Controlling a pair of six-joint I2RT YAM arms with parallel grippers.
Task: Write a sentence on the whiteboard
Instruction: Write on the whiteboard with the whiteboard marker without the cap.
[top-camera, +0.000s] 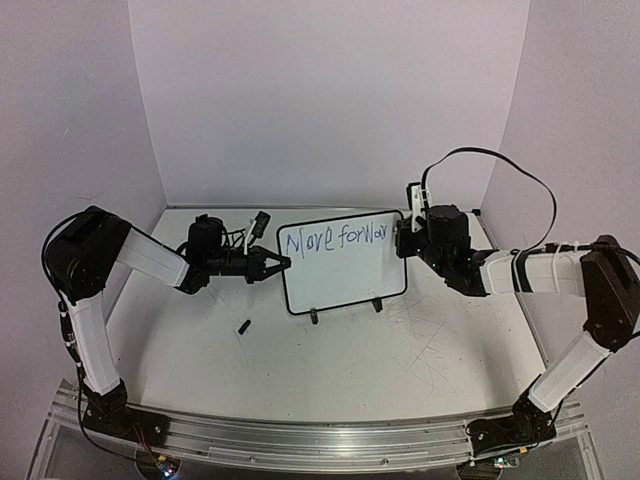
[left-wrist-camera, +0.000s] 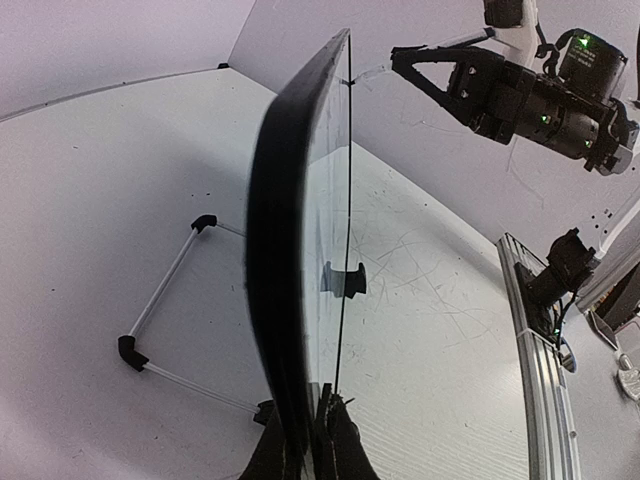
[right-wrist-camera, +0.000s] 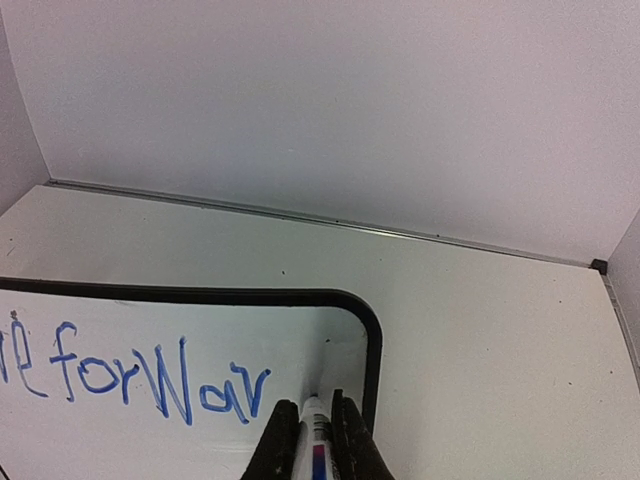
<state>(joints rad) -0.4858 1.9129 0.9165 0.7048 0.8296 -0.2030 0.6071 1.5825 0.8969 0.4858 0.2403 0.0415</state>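
The board (top-camera: 345, 262) stands upright on its feet in the middle of the counter (top-camera: 430, 350), with a wire stand (left-wrist-camera: 165, 300) behind it. The left jaws are clenched on its left edge, one finger on each face. The right jaws grasp a marker (right-wrist-camera: 315, 440), its tip touching the board beside the right frame, just after the last letter. The sentence (right-wrist-camera: 150, 375) so far reads "Move forWar" in blue along the top. A small black piece (top-camera: 243, 326) lies on the counter near the left jaws.
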